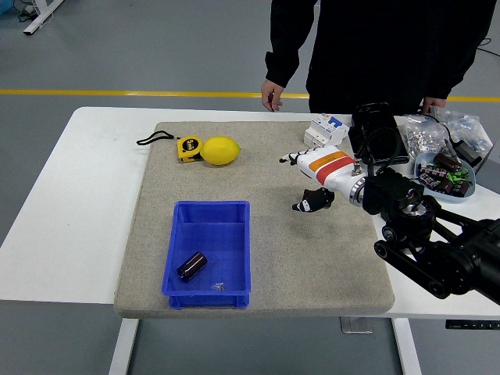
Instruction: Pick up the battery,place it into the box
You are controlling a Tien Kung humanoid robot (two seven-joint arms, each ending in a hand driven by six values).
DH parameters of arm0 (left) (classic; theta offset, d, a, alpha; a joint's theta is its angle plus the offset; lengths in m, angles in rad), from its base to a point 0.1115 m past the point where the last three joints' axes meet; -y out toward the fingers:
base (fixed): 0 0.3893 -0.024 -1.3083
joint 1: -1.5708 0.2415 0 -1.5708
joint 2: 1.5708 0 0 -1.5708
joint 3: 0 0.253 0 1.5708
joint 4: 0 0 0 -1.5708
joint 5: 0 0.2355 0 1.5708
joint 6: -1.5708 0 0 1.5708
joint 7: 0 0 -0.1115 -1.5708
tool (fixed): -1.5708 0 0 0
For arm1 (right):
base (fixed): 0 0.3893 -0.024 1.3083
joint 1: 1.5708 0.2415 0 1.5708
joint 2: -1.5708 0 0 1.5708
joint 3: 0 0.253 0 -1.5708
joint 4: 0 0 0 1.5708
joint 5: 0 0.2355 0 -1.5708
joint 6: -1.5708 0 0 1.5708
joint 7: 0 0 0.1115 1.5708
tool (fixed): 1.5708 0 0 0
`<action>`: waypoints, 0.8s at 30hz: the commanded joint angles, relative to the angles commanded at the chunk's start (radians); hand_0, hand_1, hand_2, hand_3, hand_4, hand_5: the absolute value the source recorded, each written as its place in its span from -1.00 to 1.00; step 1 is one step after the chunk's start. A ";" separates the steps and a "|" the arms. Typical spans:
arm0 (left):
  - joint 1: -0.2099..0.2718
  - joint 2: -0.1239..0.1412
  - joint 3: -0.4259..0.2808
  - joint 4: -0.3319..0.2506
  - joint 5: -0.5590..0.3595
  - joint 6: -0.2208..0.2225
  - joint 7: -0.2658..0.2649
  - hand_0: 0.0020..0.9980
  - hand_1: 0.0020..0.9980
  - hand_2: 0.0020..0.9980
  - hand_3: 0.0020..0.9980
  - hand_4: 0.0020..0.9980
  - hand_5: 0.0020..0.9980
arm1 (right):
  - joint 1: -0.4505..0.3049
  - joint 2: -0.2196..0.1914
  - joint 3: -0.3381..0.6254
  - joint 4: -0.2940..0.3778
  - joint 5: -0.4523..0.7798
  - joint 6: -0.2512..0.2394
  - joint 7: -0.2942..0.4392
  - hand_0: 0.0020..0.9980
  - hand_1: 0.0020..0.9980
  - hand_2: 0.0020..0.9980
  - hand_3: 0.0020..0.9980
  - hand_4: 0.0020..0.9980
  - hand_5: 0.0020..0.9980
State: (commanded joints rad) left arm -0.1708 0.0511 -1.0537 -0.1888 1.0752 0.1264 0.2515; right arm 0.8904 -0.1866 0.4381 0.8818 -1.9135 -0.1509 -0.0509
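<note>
A: Where is the battery (191, 266) located?

B: In the box (238, 275), which is set on the mat (312, 258) at its near left.

A: And elsewhere?

B: The lemon (221, 150) and tape measure (189, 148) are placed side by side, far left on the mat. The right hand (322, 173) is positioned above the mat's far right. A bowl (446, 176) is set on the table (62, 203), far right.

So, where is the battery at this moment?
In the head view the battery lies inside the blue box, toward its near left part, on the mat's near left side.
</note>
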 joint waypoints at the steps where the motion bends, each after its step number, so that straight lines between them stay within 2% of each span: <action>1: 0.000 -0.001 0.001 0.000 -0.001 0.000 0.000 0.44 0.36 0.35 0.17 0.27 0.08 | -0.002 0.007 -0.006 -0.023 0.031 -0.007 0.003 -0.01 0.19 0.35 0.42 0.87 -0.33; 6: 0.002 -0.002 0.002 -0.001 -0.001 0.000 0.000 0.44 0.37 0.35 0.17 0.27 0.08 | -0.009 0.033 -0.018 -0.091 0.091 -0.020 0.011 -0.03 0.16 0.32 0.37 0.87 -0.32; 10: 0.002 -0.004 0.010 -0.001 -0.007 -0.001 0.000 0.44 0.37 0.35 0.17 0.27 0.08 | -0.010 0.062 -0.017 -0.144 0.131 -0.042 0.018 -0.03 0.16 0.32 0.37 0.87 -0.32; 11: 0.002 -0.004 0.013 -0.001 -0.011 -0.001 -0.001 0.44 0.37 0.35 0.17 0.27 0.08 | -0.008 0.071 -0.017 -0.162 0.143 -0.052 0.020 -0.03 0.16 0.31 0.29 0.85 -0.32; 13: 0.001 -0.005 0.016 -0.001 -0.014 -0.001 -0.002 0.44 0.37 0.35 0.17 0.27 0.08 | -0.005 0.082 -0.019 -0.186 0.162 -0.063 0.025 -0.03 0.16 0.31 0.29 0.85 -0.32; 24: -0.007 -0.007 0.025 -0.003 -0.019 -0.003 0.000 0.44 0.38 0.35 0.17 0.27 0.08 | 0.015 0.134 -0.037 -0.320 0.237 -0.076 0.038 0.00 0.16 0.30 0.29 0.84 -0.31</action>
State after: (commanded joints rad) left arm -0.1780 0.0438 -1.0289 -0.1921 1.0564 0.1235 0.2516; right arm 0.9050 -0.0531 0.4013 0.5618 -1.6767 -0.2269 -0.0127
